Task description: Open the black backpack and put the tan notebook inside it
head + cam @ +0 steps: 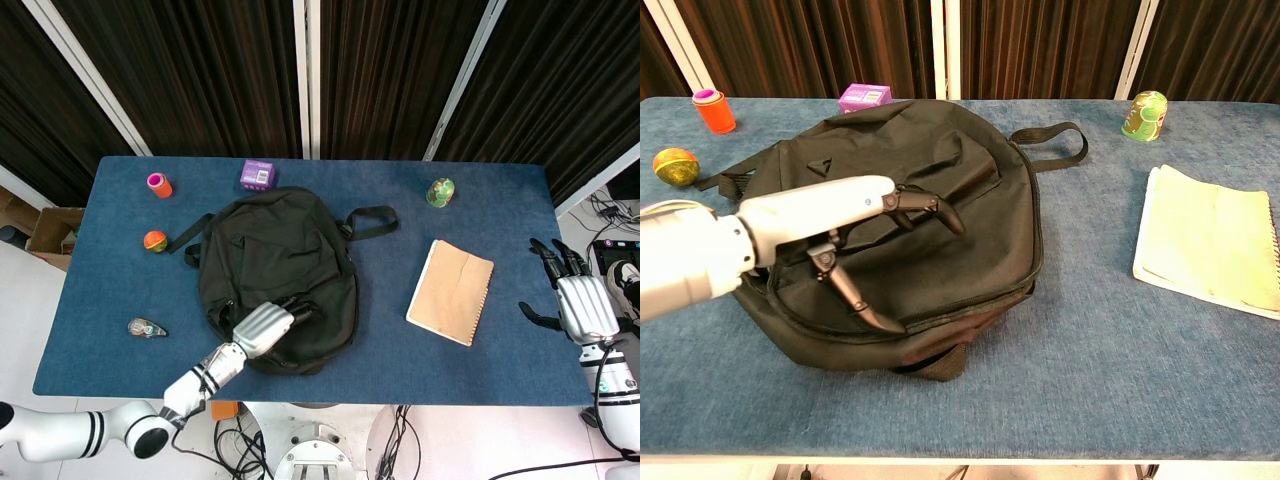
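The left hand [855,235] hovers over the near part of the backpack [280,275], fingers spread, holding nothing; whether it touches the fabric I cannot tell. The backpack lies mid-table, its long axis running away from the robot, zipper closed along the near edge. The notebook [451,291] lies to its right, nearer the right hand [580,300], also released. The zipper pull is hard to make out.
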Robot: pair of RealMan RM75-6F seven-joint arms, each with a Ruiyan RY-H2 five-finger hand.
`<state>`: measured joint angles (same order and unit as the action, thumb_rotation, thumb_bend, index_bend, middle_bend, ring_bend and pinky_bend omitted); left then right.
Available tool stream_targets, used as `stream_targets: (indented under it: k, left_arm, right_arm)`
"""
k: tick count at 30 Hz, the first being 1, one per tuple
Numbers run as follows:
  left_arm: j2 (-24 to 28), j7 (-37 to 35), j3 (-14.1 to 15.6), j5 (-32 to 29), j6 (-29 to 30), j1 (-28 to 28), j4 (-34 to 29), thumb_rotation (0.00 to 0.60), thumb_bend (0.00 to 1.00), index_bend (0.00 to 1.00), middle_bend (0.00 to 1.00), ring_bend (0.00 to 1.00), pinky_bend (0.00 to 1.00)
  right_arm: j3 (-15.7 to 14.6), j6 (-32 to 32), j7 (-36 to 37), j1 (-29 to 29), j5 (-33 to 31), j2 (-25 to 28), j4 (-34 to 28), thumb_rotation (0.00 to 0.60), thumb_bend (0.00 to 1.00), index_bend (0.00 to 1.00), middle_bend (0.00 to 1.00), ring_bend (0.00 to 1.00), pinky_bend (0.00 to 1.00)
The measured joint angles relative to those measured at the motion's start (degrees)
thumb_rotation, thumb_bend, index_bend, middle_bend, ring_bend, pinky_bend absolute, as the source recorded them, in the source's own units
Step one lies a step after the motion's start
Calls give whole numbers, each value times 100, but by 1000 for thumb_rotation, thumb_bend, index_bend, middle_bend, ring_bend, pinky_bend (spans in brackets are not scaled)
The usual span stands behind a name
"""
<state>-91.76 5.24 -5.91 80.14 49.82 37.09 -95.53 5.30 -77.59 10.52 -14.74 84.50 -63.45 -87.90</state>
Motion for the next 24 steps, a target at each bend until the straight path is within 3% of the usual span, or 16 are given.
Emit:
stream_targets:
  k: [3, 7, 14, 20, 24]
  left_arm:
    - [-129, 207, -33, -206, -3, 44, 30, 600, 79, 250, 196, 102, 200]
    - [-347, 552, -55, -323, 191, 48, 178, 600, 173, 318, 272, 167, 223]
    - [-898, 905, -77, -231, 880, -33, 739, 600, 369, 521, 564, 445, 363]
    - [-1267, 421, -142, 29, 1395, -147, 1080, 600, 416, 621, 672, 557, 488]
    - [-1467, -96, -293, 254, 1796, -179, 1262, 600, 422, 635, 693, 578, 527]
  right_arm:
    - [4, 19, 18, 4, -11, -23, 32, 600, 176, 39, 208, 32, 163]
    - [2, 45, 42, 6, -15, -53, 76, 600, 176, 39, 208, 33, 163]
    - [10, 56, 95, 14, -10, -85, 131, 600, 176, 38, 209, 33, 163]
    - [3, 44, 151, 48, -12, -111, 180, 600, 176, 38, 209, 33, 163]
    - [-12, -24, 181, 97, 19, -111, 194, 600, 176, 39, 209, 33, 163]
